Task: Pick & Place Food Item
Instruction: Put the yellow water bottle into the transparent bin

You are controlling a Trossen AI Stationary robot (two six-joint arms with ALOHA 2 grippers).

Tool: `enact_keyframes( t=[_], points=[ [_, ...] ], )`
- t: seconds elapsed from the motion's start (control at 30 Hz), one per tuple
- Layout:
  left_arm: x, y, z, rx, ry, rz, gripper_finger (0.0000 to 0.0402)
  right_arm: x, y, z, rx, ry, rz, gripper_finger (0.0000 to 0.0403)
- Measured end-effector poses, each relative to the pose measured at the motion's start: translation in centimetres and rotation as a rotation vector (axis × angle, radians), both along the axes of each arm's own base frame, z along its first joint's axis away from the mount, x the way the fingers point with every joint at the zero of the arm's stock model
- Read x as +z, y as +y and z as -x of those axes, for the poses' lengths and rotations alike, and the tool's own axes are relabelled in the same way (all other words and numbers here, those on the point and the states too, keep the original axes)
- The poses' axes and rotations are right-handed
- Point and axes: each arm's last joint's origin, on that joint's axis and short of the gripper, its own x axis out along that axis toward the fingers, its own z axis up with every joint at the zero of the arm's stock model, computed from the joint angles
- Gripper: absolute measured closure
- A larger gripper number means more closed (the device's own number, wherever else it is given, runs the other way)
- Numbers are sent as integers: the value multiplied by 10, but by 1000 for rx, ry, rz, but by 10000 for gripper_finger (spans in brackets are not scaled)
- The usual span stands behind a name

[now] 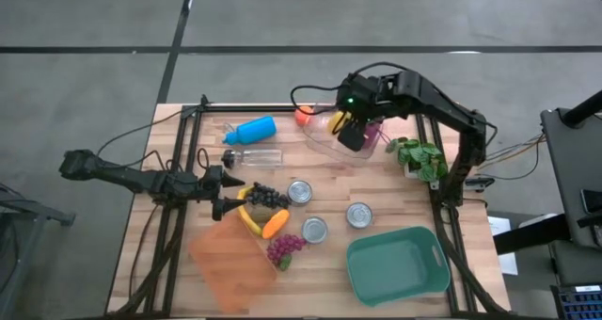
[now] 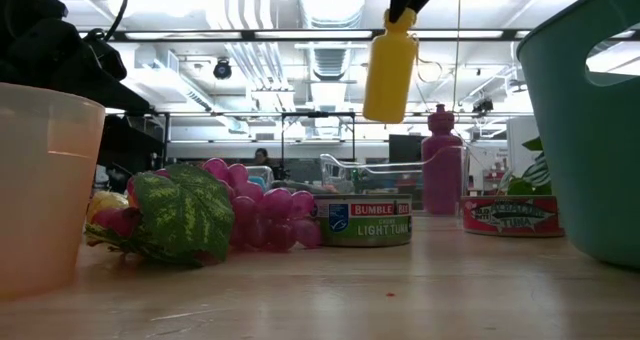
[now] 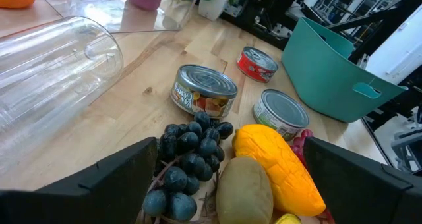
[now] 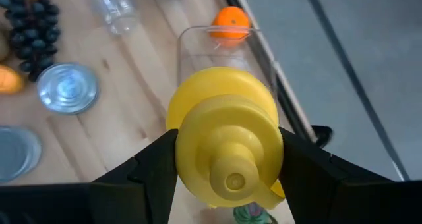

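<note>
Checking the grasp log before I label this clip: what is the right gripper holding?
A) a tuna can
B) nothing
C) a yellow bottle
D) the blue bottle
C: the right gripper is shut on the yellow bottle by its cap end, and the low view shows that bottle hanging in the air above the table.

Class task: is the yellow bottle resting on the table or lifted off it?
Lifted: the yellow bottle hangs by its cap from the right hand.
</note>
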Motion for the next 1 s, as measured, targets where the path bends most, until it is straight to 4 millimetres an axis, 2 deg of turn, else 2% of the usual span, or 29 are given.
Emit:
enact_keyframes(
  t=[0.37, 0.77, 1.0],
  points=[
    [0, 0, 0, 0, 0, 0, 18, -3, -9, 3, -101, -3, 12, 194],
    [0, 0, 0, 0, 0, 0, 18, -51, -12, -7, -138, 158, -85, 194],
    [0, 0, 0, 1, 0, -1, 18, -69, -11, -7, -136, 217, -107, 194]
  ],
)
